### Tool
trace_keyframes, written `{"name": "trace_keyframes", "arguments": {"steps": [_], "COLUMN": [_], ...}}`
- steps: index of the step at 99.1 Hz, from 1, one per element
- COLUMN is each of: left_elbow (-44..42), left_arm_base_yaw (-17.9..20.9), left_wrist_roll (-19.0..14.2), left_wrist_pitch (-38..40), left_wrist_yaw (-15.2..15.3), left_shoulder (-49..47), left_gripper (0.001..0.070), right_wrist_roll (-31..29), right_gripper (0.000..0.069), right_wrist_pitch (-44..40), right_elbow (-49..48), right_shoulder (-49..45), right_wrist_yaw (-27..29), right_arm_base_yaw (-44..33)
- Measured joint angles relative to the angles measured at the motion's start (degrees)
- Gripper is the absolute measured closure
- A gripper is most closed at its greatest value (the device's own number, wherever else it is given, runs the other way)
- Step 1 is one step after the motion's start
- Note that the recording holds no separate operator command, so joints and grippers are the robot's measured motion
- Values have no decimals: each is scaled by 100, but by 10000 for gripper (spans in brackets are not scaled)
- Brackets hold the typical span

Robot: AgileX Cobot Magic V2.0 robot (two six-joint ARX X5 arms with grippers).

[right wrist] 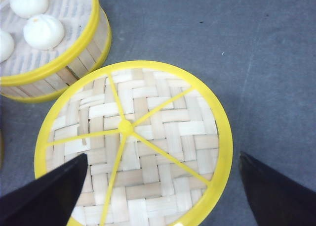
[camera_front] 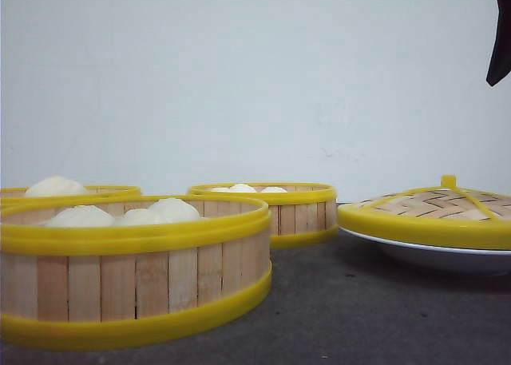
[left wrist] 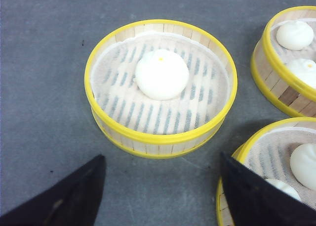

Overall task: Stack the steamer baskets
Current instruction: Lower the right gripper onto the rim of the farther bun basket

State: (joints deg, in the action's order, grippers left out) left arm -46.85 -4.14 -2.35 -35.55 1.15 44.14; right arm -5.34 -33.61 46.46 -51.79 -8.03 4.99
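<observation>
Baskets: three steamer baskets, none stacked yet, all on the grey table [camera_front: 351,317]; near basket [camera_front: 132,269] front left with several buns, far-left basket [camera_front: 96,191] behind it, middle basket [camera_front: 267,213] further back toward centre.
Single-bun basket: seen from the left wrist camera [left wrist: 160,87], standing alone, one white bun [left wrist: 162,73] on its cloth liner; two other baskets at that view's edge, near but apart.
Lid: woven bamboo lid [right wrist: 133,147] resting on a white plate [camera_front: 431,257] at right; not part of the stack for now.
Left gripper: [left wrist: 160,196] spread wide, holding nothing, above bare table just short of the single-bun basket.
Right gripper: [right wrist: 163,191] spread wide, empty, hanging over the lid.
Step in hand: judged as the approach to a first pick, most likely the single-bun basket.
Doing it well: centre the fingers across the yellow rim, grip the wall rather than the liner, lift level so the bun stays put, lower rim onto rim squarely.
Risk: thick rims may slip or seat off-centre.
Writing: no brand, label or text readable anywhere.
</observation>
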Motion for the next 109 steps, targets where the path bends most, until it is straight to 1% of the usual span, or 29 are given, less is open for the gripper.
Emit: {"name": "trace_keyframes", "arguments": {"steps": [14,26,46,79,93,109], "left_elbow": [0,0,0,0,0,0], "left_arm_base_yaw": [-2,0,0,0,0,0], "left_wrist_roll": [0,0,0,0,0,0], "left_wrist_pitch": [2,7,11,9,9,9], "left_wrist_yaw": [0,0,0,0,0,0], "left_shoulder": [2,2,2,4,4,4], "left_gripper": [242,242,242,242,242,242], "right_wrist_roll": [-87,-223,-256,-216,-214,-190], "right_gripper": [74,74,74,74,74,74], "right_wrist_pitch": [474,774,863,807,719,669], "right_elbow": [13,267,1357,3244,3895,4428], "right_shoulder": [-155,-693,-2055,-4581,-5399,-6151], "right_wrist_yaw": [-229,-249,-249,-245,-203,74], "right_arm_base_yaw": [190,518,929,1137,1187,1279]}}
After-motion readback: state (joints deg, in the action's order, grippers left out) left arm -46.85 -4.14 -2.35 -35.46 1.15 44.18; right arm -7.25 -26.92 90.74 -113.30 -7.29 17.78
